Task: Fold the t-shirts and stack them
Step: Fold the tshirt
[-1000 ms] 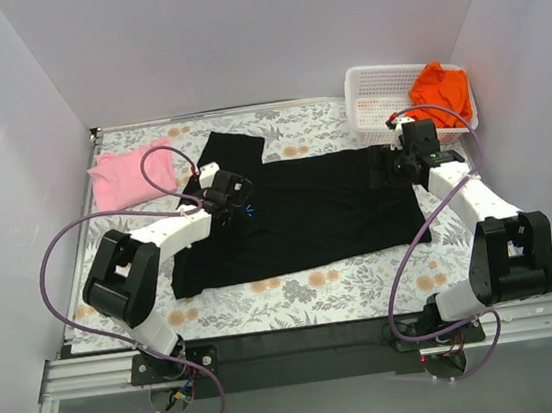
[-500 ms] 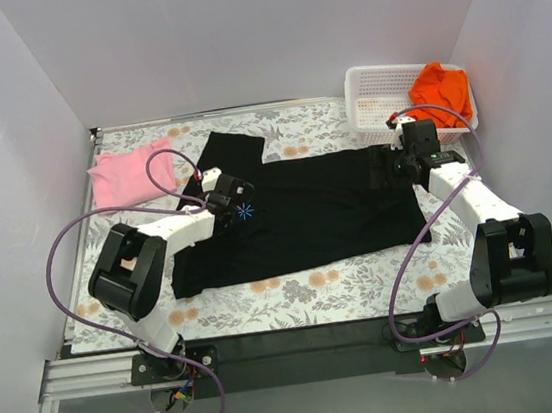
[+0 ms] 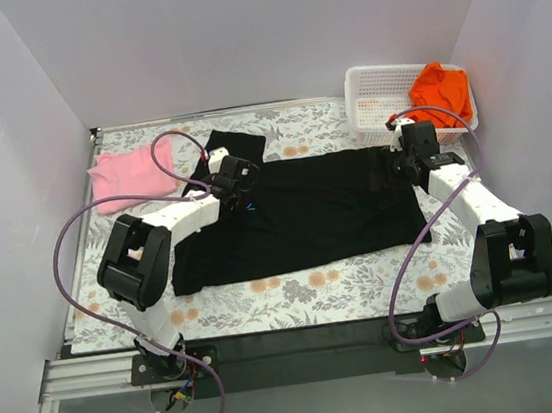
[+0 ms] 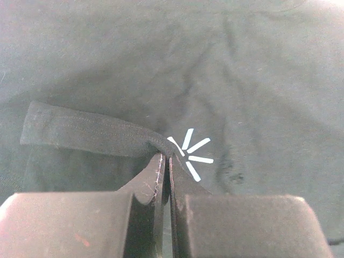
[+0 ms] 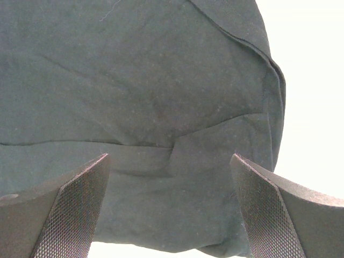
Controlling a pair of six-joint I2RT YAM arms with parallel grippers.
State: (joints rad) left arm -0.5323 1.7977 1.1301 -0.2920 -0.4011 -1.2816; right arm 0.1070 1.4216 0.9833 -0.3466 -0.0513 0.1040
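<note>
The black t-shirt (image 3: 317,211) lies spread across the flowered table, its blue starburst mark (image 4: 191,153) just ahead of my left fingertips. My left gripper (image 3: 238,184) (image 4: 167,157) is shut on the shirt's ribbed collar band (image 4: 91,134), pinching a pulled-up fold of it. At the shirt's right end my right gripper (image 3: 400,165) (image 5: 169,157) hovers open, with the folded black hem (image 5: 161,161) between its fingers but not gripped. The pink t-shirt (image 3: 126,174) lies at the back left. The orange t-shirt (image 3: 440,91) lies bunched in the basket's right side.
A white mesh basket (image 3: 373,94) stands at the back right corner, close behind my right gripper. White walls enclose the table on three sides. Purple cables loop off both arms over the left and right table edges.
My left gripper has shut on the black shirt's collar and moved away from the base toward the shirt's upper sleeve, dragging cloth with it. The right arm has stayed put.
</note>
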